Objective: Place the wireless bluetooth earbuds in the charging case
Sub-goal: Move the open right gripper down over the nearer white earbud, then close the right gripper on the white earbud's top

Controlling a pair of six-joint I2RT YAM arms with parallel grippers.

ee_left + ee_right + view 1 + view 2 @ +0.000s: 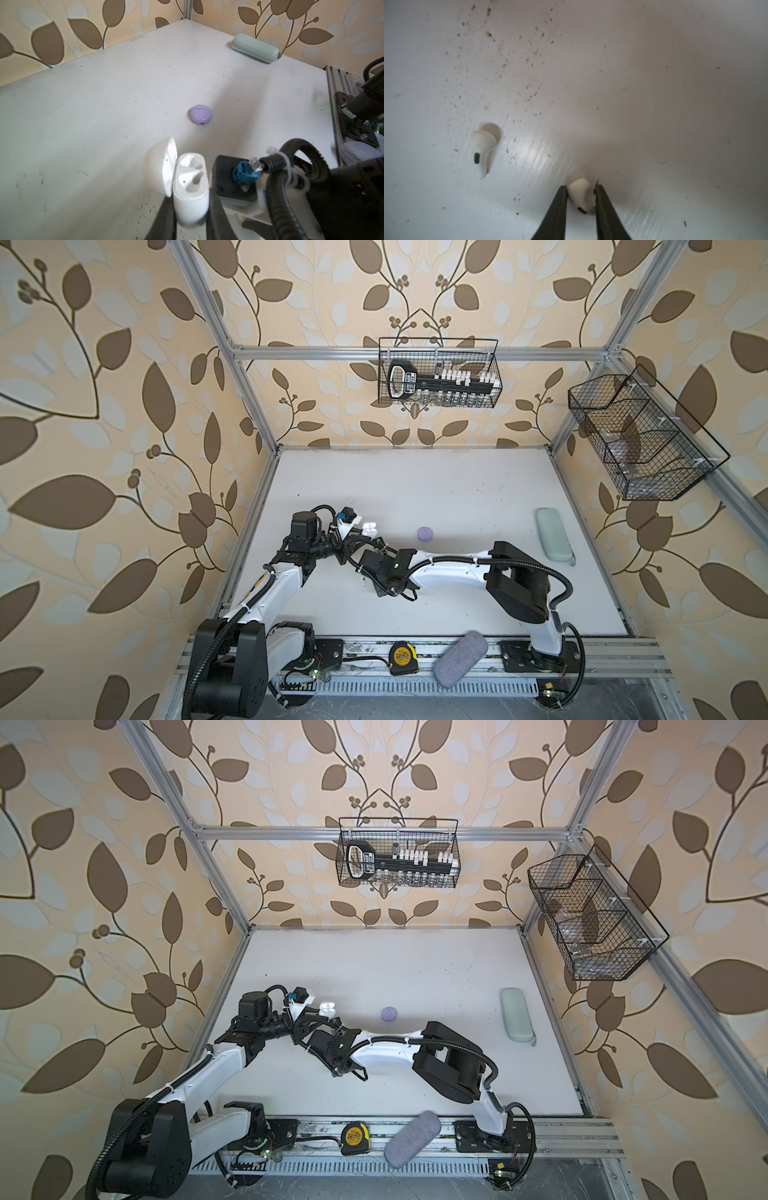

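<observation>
My speckled white tabletop (415,489) carries clutter away from the work: a closed round lavender plastic case (201,114) near the middle, a long mint-green hard case (254,47) by the far right edge, and on the front rail a grey fabric case (460,658) beside a yellow tape measure (402,657). Two black wire baskets (438,373) hang on the leaf-patterned walls. A black block with a blue plug (245,176) and ribbed cable crowds just beside the left gripper (190,205). Its dark fingers clamp the base of a glossy white plastic charging case (191,187), held left of centre with its lid hinged open and both moulded wells visible. The right gripper (581,188) is open around a small white stemmed earbud (580,199) with a dark oval mark, close over the table; I cannot tell whether it touches. A second white stemmed earbud (481,149) lies loose on the table nearby, apart from the fingers. Only the right wrist view shows the earbuds; in both top views I cannot make them out beneath the arms' wrists, though the charging case (370,528) peeks out.
</observation>
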